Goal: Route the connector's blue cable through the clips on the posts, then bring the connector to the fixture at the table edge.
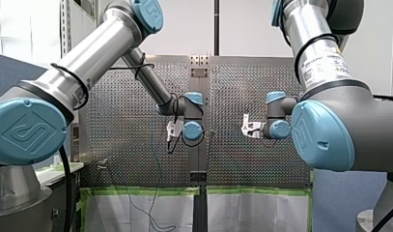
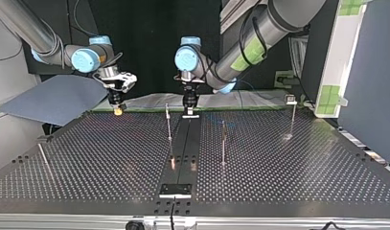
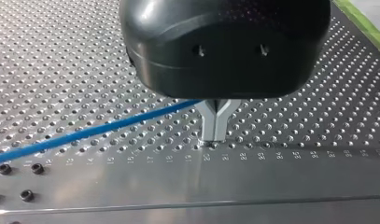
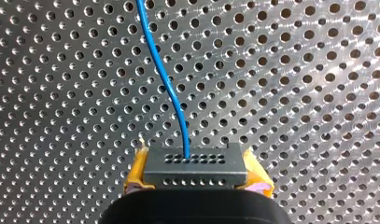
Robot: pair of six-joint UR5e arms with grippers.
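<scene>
Perforated table (image 4: 295,93) fills both wrist views. Our right gripper (image 4: 197,176) is clamped on the connector (image 4: 195,164), with its yellow pads (image 4: 137,173) on either side of the connector. The blue cable (image 4: 164,79) leaves the connector's face. Our left gripper (image 3: 214,135) has its fingers pressed together, and the cable runs up to them.

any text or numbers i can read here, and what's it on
"13", "14", "15", counting up past "25": one row stamped on the table, passing my left fingers.
Label on my right arm: too small to read.
Blue joint caps: a logo, no letters.
</scene>
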